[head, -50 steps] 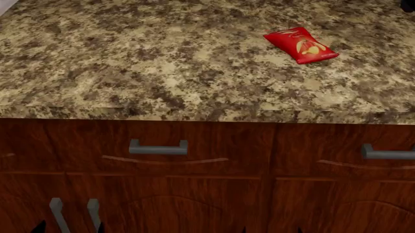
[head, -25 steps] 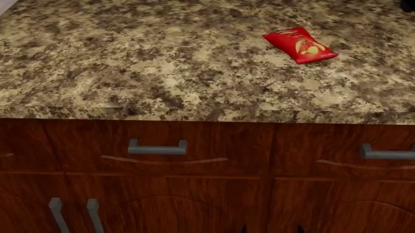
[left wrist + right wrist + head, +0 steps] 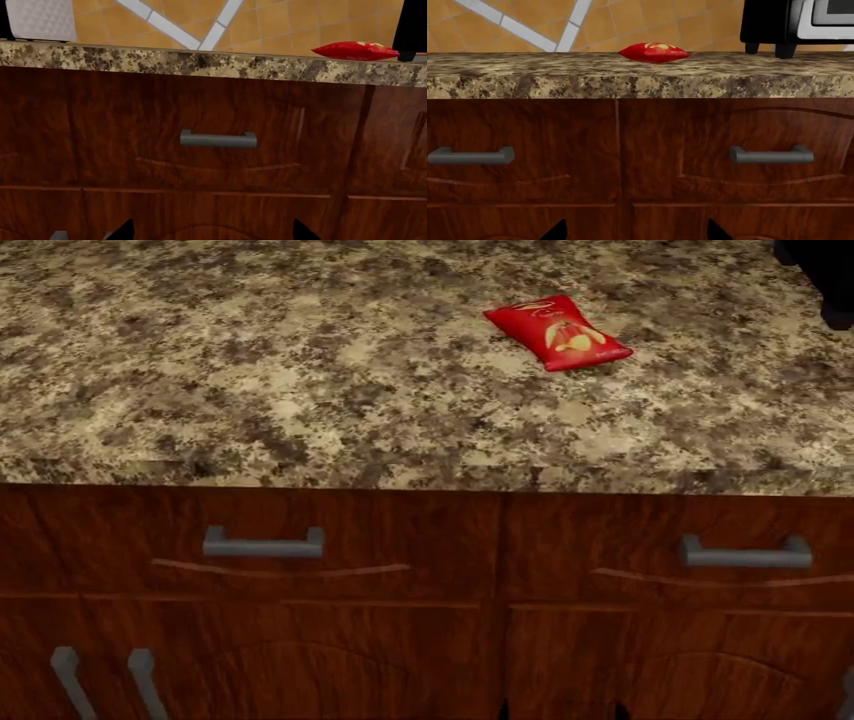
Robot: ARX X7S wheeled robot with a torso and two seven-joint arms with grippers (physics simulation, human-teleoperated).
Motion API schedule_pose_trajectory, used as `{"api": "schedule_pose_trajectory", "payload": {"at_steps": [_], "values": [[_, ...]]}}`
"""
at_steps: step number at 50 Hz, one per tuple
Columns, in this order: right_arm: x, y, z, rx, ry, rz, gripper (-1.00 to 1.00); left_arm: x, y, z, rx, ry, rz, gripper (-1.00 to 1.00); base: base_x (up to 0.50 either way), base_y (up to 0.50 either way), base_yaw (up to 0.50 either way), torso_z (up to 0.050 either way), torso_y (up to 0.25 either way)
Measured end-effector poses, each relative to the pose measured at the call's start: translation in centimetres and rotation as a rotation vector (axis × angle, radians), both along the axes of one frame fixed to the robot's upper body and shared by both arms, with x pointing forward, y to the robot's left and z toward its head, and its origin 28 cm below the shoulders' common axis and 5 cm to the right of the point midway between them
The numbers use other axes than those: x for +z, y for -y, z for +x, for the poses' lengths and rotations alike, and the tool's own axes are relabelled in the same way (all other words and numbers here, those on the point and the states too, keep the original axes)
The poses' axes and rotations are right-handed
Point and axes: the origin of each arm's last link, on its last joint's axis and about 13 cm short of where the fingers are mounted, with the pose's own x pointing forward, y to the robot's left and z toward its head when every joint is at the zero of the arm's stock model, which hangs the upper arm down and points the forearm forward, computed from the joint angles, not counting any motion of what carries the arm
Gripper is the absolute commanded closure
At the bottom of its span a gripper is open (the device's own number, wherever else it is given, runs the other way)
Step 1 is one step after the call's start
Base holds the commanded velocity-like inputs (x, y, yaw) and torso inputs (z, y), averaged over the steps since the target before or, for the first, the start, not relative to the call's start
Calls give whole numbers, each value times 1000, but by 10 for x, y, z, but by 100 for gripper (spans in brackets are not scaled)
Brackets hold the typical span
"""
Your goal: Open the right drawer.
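Under the front edge of the tabletop [image 3: 334,370] toward its right corner, I've got the right drawer [image 3: 674,545] fully closed: dark reddish wood, grey bar handle [image 3: 746,553], curved groove below. My right wrist view adds a black appliance [image 3: 797,22] to the right of the red chip bag [image 3: 557,332]. Both end effectors show only dark tips, can't tell their opening.
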Motion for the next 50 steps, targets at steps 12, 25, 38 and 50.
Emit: {"api": "schedule_pose_trajectory", "payload": {"at_steps": [12, 25, 38, 50], "values": [[-3, 0, 0, 0, -1, 0, -100, -1, 2, -2, 3, -3, -6, -100, 0, -221, 0, 0, 0], [-2, 0, 0, 0, -3, 0, -100, -2, 2, -2, 2, -5, -8, -100, 0, -248, 0, 0, 0], [1, 0, -1, -1, -1, -1, -100, -2, 3, -3, -2, -3, -8, -100, 0, -258, 0, 0, 0], [0, 0, -1, -1, -1, -1, -100, -2, 3, -4, -3, -2, -6, -100, 0, -260, 0, 0, 0]]}}
